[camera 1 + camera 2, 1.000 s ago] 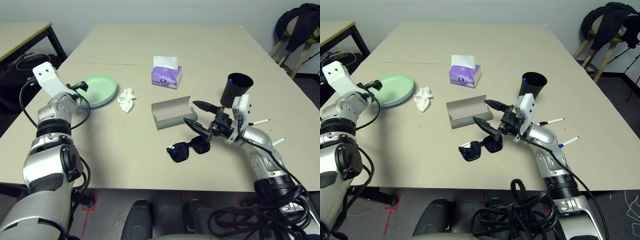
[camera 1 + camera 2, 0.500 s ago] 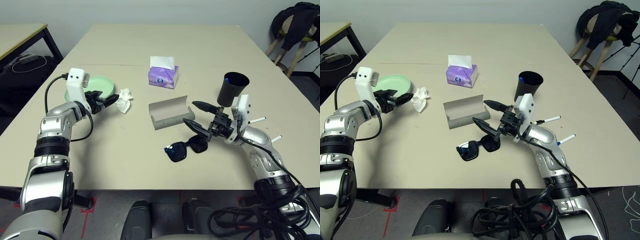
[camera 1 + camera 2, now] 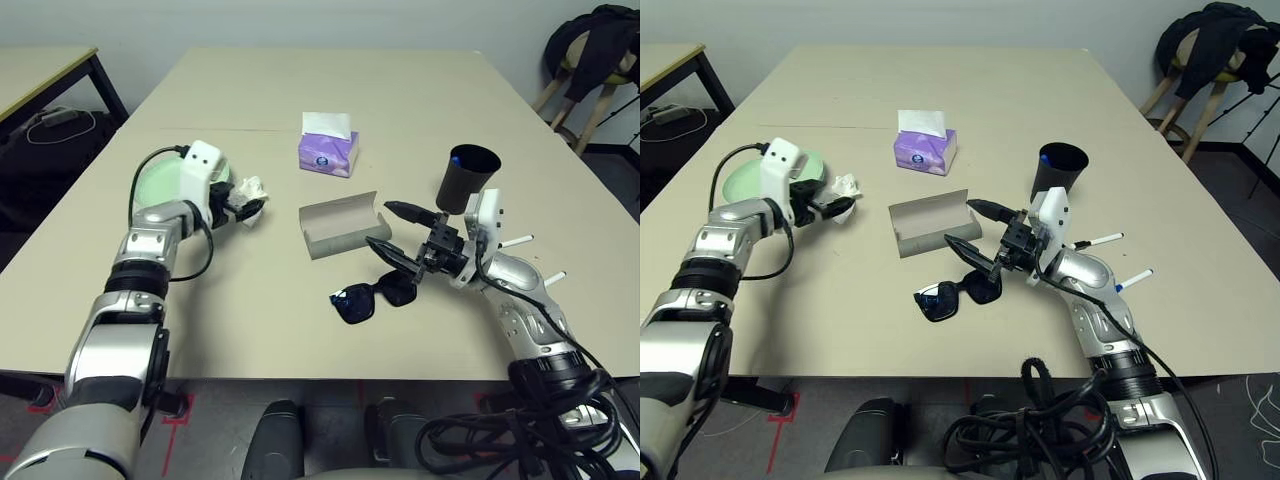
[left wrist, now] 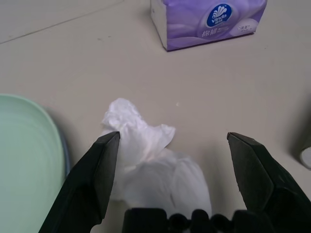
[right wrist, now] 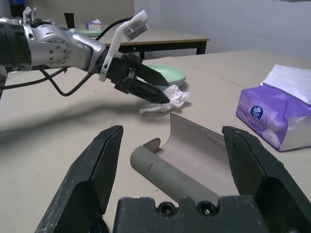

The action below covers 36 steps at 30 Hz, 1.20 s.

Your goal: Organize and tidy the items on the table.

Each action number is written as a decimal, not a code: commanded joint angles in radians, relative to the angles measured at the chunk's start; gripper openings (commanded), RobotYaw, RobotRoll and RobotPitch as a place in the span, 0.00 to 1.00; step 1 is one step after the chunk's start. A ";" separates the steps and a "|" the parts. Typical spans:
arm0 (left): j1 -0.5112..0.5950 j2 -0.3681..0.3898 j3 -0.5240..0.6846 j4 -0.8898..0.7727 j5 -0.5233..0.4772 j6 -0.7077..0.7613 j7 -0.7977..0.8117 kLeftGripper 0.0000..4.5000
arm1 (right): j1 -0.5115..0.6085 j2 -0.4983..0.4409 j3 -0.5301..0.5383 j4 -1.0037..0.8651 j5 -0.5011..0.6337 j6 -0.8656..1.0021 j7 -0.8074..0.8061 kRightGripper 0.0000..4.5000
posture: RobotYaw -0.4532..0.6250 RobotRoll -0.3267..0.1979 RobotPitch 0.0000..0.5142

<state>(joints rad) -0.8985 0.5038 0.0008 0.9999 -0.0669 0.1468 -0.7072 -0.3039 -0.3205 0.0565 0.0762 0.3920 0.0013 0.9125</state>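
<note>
The bench (image 3: 300, 120) is plain matt beige. On it, the tissue box (image 3: 328, 153) is purple with a blue-and-white logo and a white sheet on top. Near the box lie a mint green plate (image 3: 160, 185), white crumpled tissue (image 4: 150, 160), grey glasses case (image 3: 340, 225), black sunglasses (image 3: 372, 297) and black cup (image 3: 467, 180).

Both head eyes look down on the tabletop (image 3: 300, 310) from above. Each wrist camera sits low and close, and both share the crumpled tissue (image 4: 150, 167).

an office-like lab room: a large beige table (image 3: 300, 90) stands on grey flooring, with a second yellow-edged, black-legged table (image 3: 45, 65) to its left and a wooden stool (image 3: 585, 85) draped with dark clothing to its right.
</note>
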 commanded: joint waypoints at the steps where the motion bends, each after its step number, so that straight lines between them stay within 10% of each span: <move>1: -0.036 -0.018 0.006 0.083 0.022 -0.029 0.032 0.99 | 0.012 -0.008 -0.005 -0.032 -0.002 0.012 -0.009 1.00 | 0.48 0.62 0.11; 8: -0.064 -0.024 0.008 0.168 0.050 -0.014 0.112 0.79 | 0.017 -0.005 -0.012 -0.064 0.010 0.029 -0.030 1.00 | 0.47 0.62 0.11; 15: -0.070 -0.020 0.007 0.193 0.077 -0.020 0.161 0.98 | 0.019 -0.001 -0.008 -0.077 0.015 0.035 -0.035 1.00 | 0.48 0.62 0.11; 27: -0.066 -0.014 0.038 0.194 0.067 0.003 0.167 0.01 | 0.009 0.010 -0.010 -0.083 0.031 0.045 -0.037 1.00 | 0.48 0.62 0.12; 36: -0.063 -0.006 0.070 0.152 0.039 0.037 0.124 0.01 | 0.004 0.009 -0.010 -0.077 0.034 0.047 -0.034 1.00 | 0.49 0.62 0.11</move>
<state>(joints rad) -0.9616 0.4886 0.0606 1.1791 -0.0171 0.1700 -0.5679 -0.2965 -0.3090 0.0557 0.0060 0.4177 0.0386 0.8774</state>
